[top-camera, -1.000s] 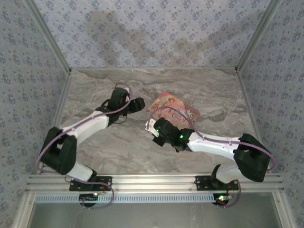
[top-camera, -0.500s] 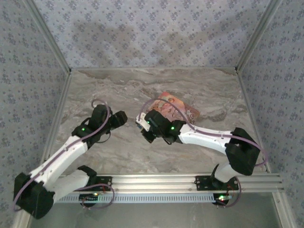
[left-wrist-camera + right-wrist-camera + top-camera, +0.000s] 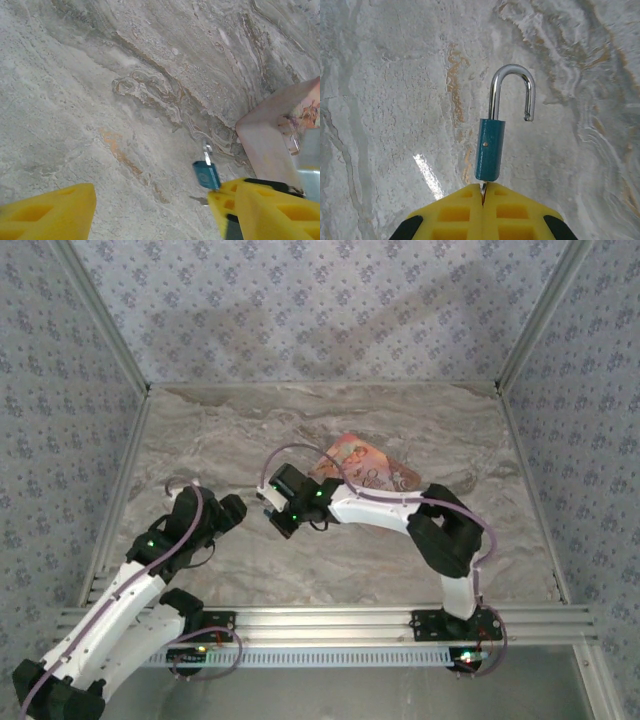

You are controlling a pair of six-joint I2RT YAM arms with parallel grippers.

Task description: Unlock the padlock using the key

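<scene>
Gripping of the key [image 3: 482,188] by the clenched right gripper [image 3: 482,197] is noted. The padlock [image 3: 490,149] is hung on it just past the fingertips, shackle [image 3: 512,70] sprung, so unlocking is judged done. The left gripper [image 3: 155,210], spread and empty, is held beside, likely freed from bracing.

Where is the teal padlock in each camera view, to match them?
Top external: too small to tell, at the right gripper tip, left of centre.
Left wrist: padlock low, right of centre.
Right wrist: padlock centre, shackle open, above jaws shut on its key.
Shared landmark: pink book, top and left wrist.
</scene>
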